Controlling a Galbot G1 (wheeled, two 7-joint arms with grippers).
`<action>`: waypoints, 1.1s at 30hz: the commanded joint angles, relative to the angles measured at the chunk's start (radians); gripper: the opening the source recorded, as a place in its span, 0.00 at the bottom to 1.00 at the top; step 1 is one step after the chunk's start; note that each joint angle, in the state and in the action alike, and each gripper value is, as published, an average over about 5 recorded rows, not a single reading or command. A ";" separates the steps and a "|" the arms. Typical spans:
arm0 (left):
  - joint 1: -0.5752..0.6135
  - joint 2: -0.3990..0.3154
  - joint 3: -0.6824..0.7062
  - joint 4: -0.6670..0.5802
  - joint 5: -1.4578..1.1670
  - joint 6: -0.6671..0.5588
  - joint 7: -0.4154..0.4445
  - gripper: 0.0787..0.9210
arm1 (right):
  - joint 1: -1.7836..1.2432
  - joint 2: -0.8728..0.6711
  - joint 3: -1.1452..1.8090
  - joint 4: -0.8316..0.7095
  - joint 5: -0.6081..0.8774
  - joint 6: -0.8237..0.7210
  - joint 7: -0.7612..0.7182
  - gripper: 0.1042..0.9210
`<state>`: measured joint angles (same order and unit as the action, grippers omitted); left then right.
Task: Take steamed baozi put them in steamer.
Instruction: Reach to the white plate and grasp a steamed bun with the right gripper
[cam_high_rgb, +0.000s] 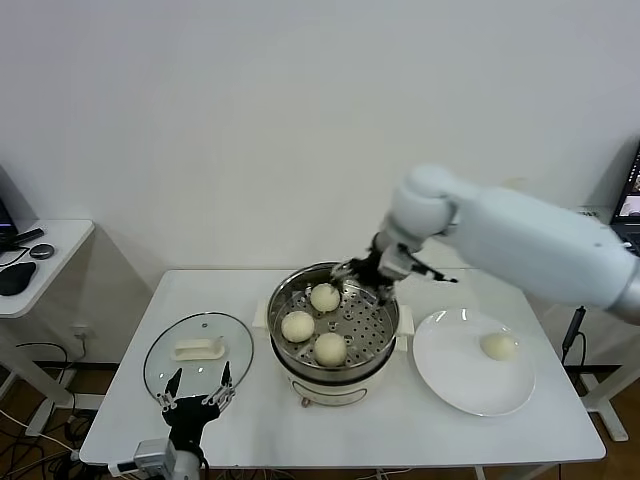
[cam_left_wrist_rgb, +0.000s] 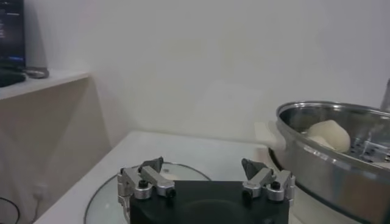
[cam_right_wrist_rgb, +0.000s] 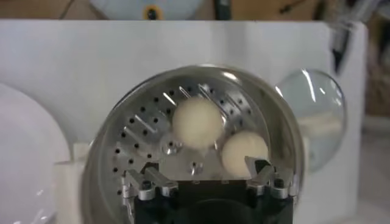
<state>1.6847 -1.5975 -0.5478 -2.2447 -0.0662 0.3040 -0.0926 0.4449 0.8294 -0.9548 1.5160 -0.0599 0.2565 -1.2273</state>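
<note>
While the left gripper (cam_high_rgb: 198, 388) rests idle at the near-left edge of the white table (cam_high_rgb: 250, 420), fingers spread wide and holding nothing, the right gripper (cam_high_rgb: 366, 272) hovers over the far rim of the steamer (cam_high_rgb: 390, 345). Its fingers (cam_right_wrist_rgb: 149, 181) stand fully apart in the right wrist view, with nothing between them.

Three steamed baozi lie on the perforated steel tray (cam_high_rgb: 368, 322) inside the steamer: one toward the back (cam_high_rgb: 324, 297), just beside the right gripper, one on the left side (cam_high_rgb: 297, 325), and one at the front (cam_high_rgb: 331, 348). They sit close together yet apart from one another. The right wrist view shows two of them on the tray beneath the spread fingers, one (cam_right_wrist_rgb: 197, 122) nearer the middle and the other (cam_right_wrist_rgb: 242, 152) close to one fingertip.

A fourth baozi (cam_high_rgb: 498, 346) remains on the flat white plate (cam_high_rgb: 455, 385), which lies just to the right of the steamer on the table.

The round glass lid (cam_high_rgb: 160, 360) with its white handle (cam_high_rgb: 199, 349) lies flat to the left of the steamer, directly behind the left gripper. From the left wrist view, the steamer's shiny steel wall (cam_left_wrist_rgb: 329, 164) rises beside the lid, with one bun (cam_left_wrist_rgb: 329, 134) visible above the rim.

A second white table (cam_high_rgb: 50, 250) stands farther off at the left, carrying dark objects too small to identify.
</note>
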 joint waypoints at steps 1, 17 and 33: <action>0.001 0.002 0.003 -0.013 -0.004 0.003 0.009 0.88 | -0.045 -0.268 0.105 -0.049 0.031 -0.532 -0.008 0.88; 0.008 0.007 -0.025 0.001 -0.029 -0.019 0.012 0.88 | -0.624 -0.172 0.558 -0.478 -0.357 -0.292 0.005 0.88; 0.024 0.002 -0.025 0.009 -0.013 -0.018 0.010 0.88 | -0.666 -0.104 0.611 -0.576 -0.351 -0.187 -0.098 0.88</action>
<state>1.7063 -1.5965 -0.5731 -2.2369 -0.0794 0.2883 -0.0813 -0.1527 0.7007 -0.4101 1.0172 -0.3801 0.0262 -1.2983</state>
